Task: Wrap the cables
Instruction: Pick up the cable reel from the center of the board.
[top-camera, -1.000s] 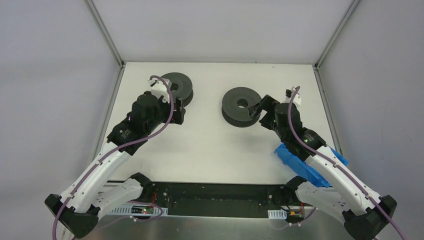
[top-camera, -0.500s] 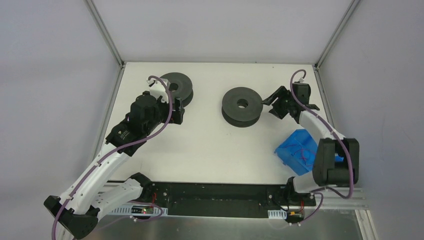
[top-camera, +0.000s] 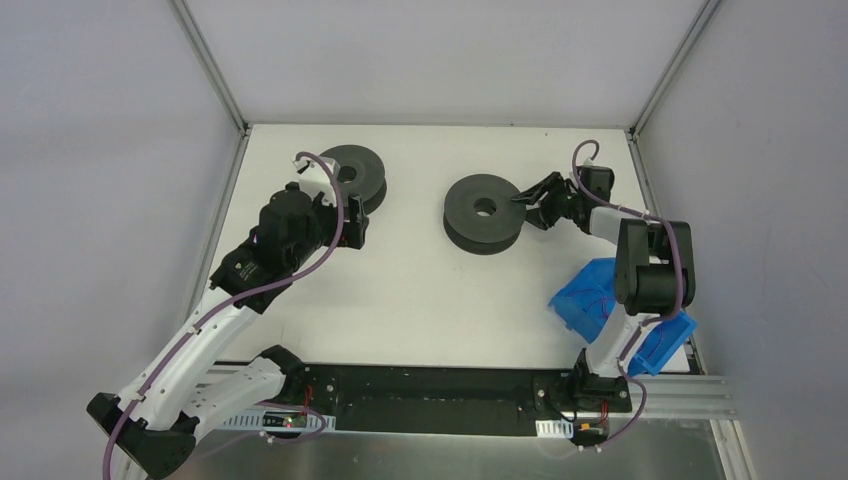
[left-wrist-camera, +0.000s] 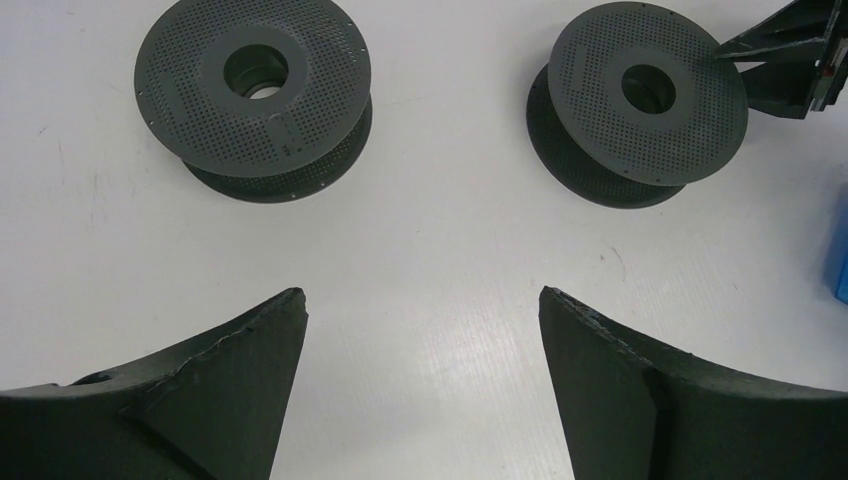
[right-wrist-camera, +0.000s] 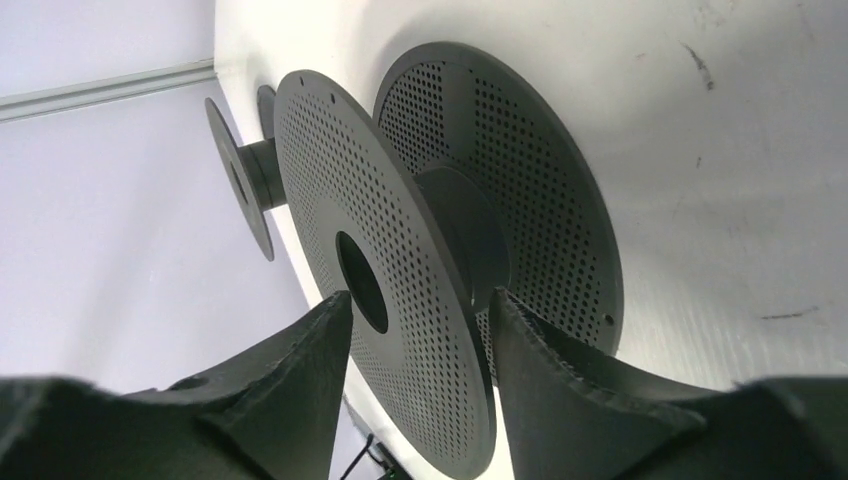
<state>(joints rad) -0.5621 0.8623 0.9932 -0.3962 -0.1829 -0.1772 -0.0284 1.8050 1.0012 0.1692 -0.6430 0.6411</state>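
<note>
right gripper (right-wrist-camera: 418, 300) gapes astride the top flange of right spool (top-camera: 465, 216), left gripper (left-wrist-camera: 420, 310) hangs spread wide near left spool (left-wrist-camera: 290, 125).

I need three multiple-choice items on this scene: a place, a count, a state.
1. How many dark grey spools are there? A) one B) two C) four
2. Where is the blue bin? A) near right of the table B) far left corner C) between the spools
3. The left gripper is: A) shut on a spool B) open and empty C) shut on the bin
Key: 1B, both show from above; 2A, it sits by the near right edge; 3B, its fingers stand wide apart, nothing between.
</note>
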